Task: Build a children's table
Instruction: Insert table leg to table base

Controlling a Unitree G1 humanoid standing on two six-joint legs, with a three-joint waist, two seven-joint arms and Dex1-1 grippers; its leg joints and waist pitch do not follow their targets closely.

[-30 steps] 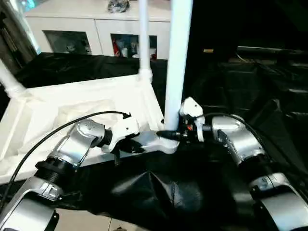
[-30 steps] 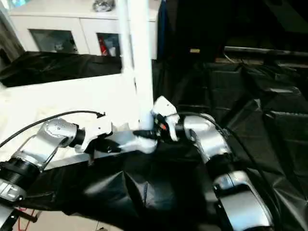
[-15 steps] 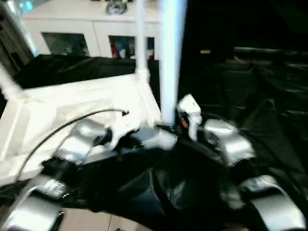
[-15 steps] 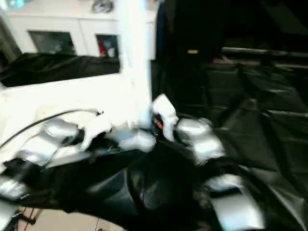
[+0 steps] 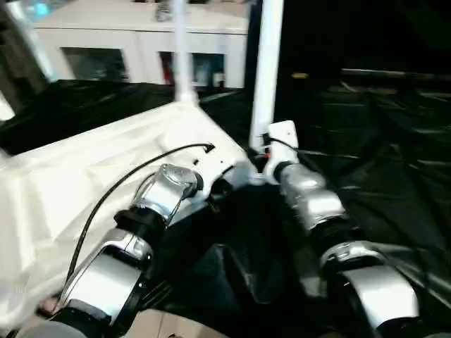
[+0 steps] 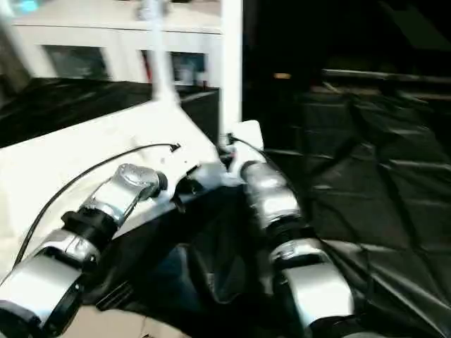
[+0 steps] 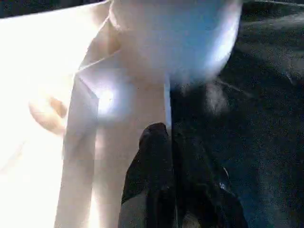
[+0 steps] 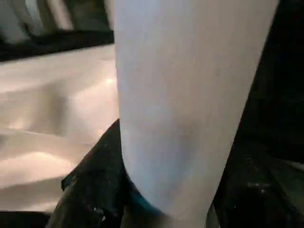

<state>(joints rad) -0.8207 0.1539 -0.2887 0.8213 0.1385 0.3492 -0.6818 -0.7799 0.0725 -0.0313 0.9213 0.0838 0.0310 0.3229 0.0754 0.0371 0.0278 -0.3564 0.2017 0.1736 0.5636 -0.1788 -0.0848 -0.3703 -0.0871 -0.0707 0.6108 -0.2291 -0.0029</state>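
Observation:
The children's table lies upside down, its white top (image 5: 106, 169) on the left over black sheeting. One white leg (image 5: 266, 77) stands upright in the near right corner socket, and another leg (image 5: 178, 49) rises at the far corner. My right gripper (image 5: 257, 156) is shut on the base of the near leg; in the right wrist view that leg (image 8: 185, 95) sits between the black fingers (image 8: 95, 180). My left gripper (image 5: 220, 184) is shut on the top's thin rim just beside that corner, its tips (image 7: 167, 133) pinching the edge.
A white cabinet with glass doors (image 5: 127, 49) stands behind the table. Crumpled black sheeting (image 5: 366, 155) covers the surface to the right and in front. A strip of pale floor (image 5: 162, 324) shows at the near edge.
The table has turned. Both arms now reach further forward, and the gripped corner with its leg sits farther from me, the top's near edge running diagonally. Both grips are unchanged.

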